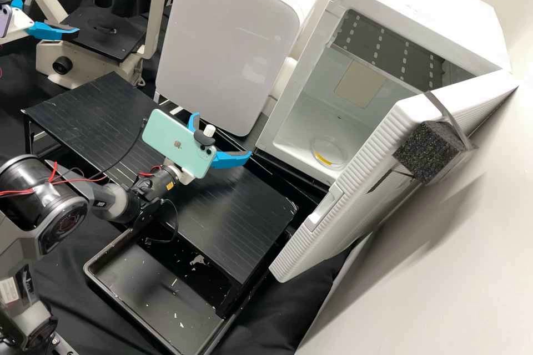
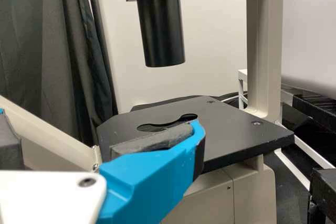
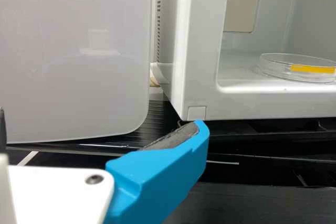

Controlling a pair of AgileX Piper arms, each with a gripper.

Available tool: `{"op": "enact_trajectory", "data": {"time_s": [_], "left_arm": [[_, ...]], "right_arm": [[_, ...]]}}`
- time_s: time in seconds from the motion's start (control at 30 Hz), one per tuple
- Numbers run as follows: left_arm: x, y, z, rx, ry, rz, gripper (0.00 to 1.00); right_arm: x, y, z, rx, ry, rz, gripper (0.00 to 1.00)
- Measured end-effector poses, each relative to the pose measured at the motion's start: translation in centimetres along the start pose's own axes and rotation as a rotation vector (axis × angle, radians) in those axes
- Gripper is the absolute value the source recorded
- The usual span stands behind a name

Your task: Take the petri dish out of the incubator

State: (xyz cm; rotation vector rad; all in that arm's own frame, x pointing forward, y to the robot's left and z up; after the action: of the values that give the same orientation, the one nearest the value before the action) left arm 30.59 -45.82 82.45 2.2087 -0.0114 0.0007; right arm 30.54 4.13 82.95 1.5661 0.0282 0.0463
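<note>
The incubator (image 1: 416, 5) stands open; the dish (image 1: 328, 152) sits inside, its grasping and removal left to do; right gripper (image 1: 222, 134) and left gripper (image 1: 55, 10) are spread and empty.

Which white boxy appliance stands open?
The white incubator holding the yellow-marked clear petri dish: its ribbed door swung out; the grey-fronted appliance shows no opening.

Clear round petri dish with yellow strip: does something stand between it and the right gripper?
Only the low front sill of the white incubator lies between the dish and the right gripper; the ribbed white door stands open.
</note>
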Motion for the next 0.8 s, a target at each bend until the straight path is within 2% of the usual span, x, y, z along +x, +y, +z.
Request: {"op": "enact_trajectory", "data": {"time_s": [0.27, 0.4, 0.63, 0.8], "left_arm": [[0.0, 0.0, 0.0, 0.0, 0.0, 0.0, 1.0], [0.0, 0.0, 0.0, 0.0, 0.0, 0.0, 1.0], [0.0, 0.0, 0.0, 0.0, 0.0, 0.0, 1.0], [0.0, 0.0, 0.0, 0.0, 0.0, 0.0, 1.0]], "right_arm": [[0.0, 0.0, 0.0, 0.0, 0.0, 0.0, 1.0], [-1.2, 0.4, 0.9, -0.015, 0.002, 0.015, 1.0], [-5.1, 2.4, 2.9, 0.046, 0.036, 0.099, 1.0], [-6.9, 4.9, 4.5, 0.069, 0.017, 0.166, 1.0]]}}
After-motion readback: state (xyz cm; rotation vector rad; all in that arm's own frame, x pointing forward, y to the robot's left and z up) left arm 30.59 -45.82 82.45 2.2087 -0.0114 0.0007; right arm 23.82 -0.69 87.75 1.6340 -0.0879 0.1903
